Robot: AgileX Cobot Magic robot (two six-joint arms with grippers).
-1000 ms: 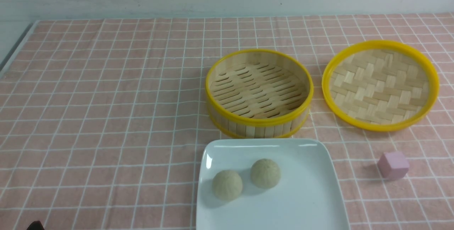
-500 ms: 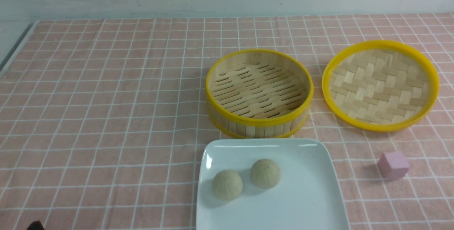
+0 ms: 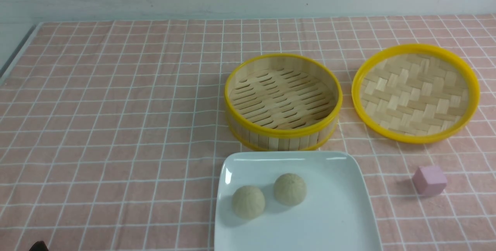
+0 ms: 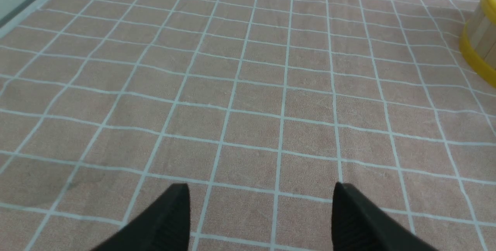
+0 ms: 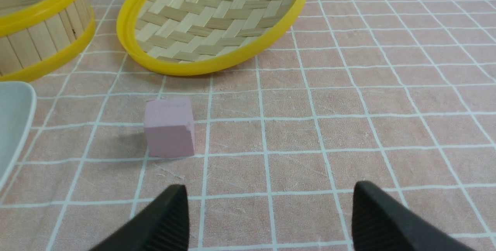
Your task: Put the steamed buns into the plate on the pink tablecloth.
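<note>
Two pale beige steamed buns, one (image 3: 248, 202) and the other (image 3: 290, 189), lie side by side on the white square plate (image 3: 337, 212) at the front of the pink tablecloth (image 3: 116, 127). My left gripper (image 4: 261, 189) is open and empty over bare cloth, far left of the plate. My right gripper (image 5: 269, 187) is open and empty over the cloth, near the pink cube (image 5: 169, 126); the plate's edge (image 5: 11, 127) shows in that view. A dark fingertip of my left gripper shows at the bottom-left corner of the front view.
A round yellow-rimmed bamboo basket (image 3: 283, 102) stands empty just behind the plate. Its woven lid (image 3: 415, 92) lies to the right, also in the right wrist view (image 5: 213, 18). A small pink cube (image 3: 429, 180) sits right of the plate. The cloth's left edge (image 3: 15, 55) meets a grey strip.
</note>
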